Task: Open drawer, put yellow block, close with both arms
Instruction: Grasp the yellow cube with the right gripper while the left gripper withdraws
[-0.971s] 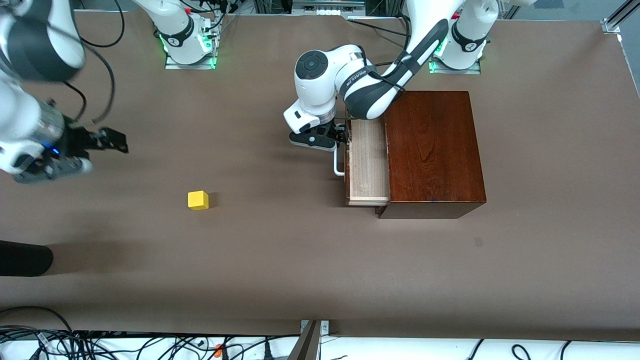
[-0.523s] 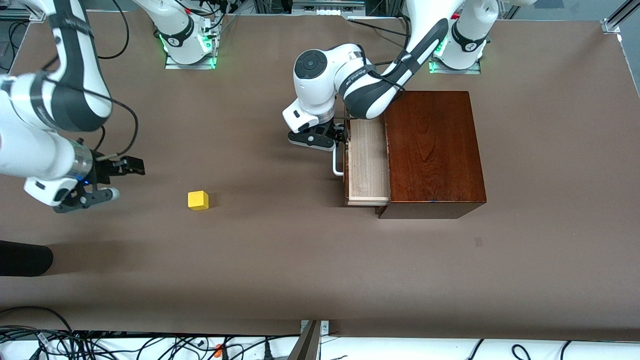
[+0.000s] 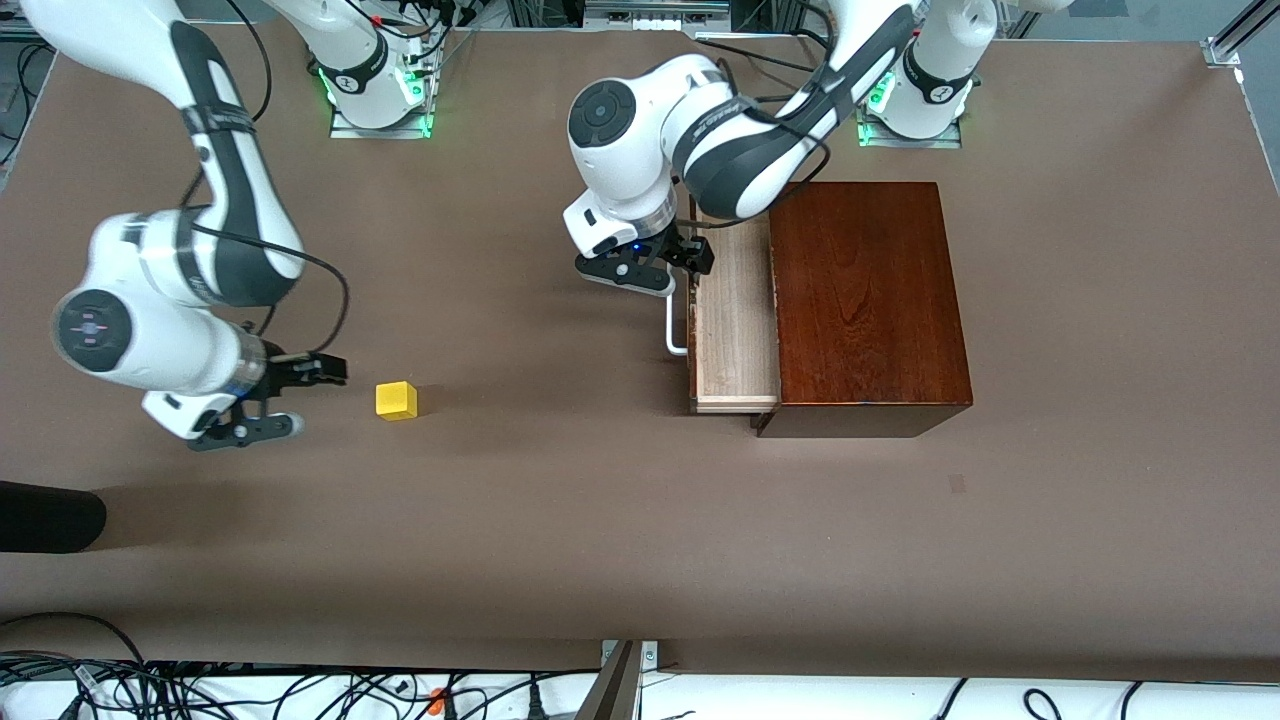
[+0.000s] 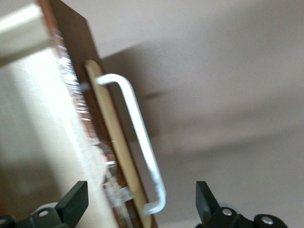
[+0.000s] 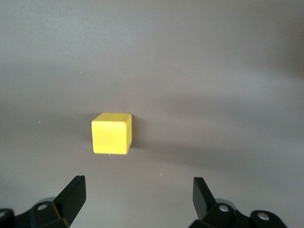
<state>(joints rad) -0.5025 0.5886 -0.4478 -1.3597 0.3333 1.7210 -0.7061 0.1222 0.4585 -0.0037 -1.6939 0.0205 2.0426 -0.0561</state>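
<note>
Where the brown table [image 3: 560, 540] nears the left arm's end, sits a dark wooden box [image 3: 868, 300]. Pulled partly out toward the right arm's end, a drawer [image 3: 735, 330], white handle [image 3: 676, 325]. Over that handle, spread wide, holding nothing, the left gripper [image 3: 672, 268]. Near the yellow block [image 3: 396, 400], toward the right arm's end, fingers wide and holding nothing, the right gripper [image 3: 290, 398].
</note>
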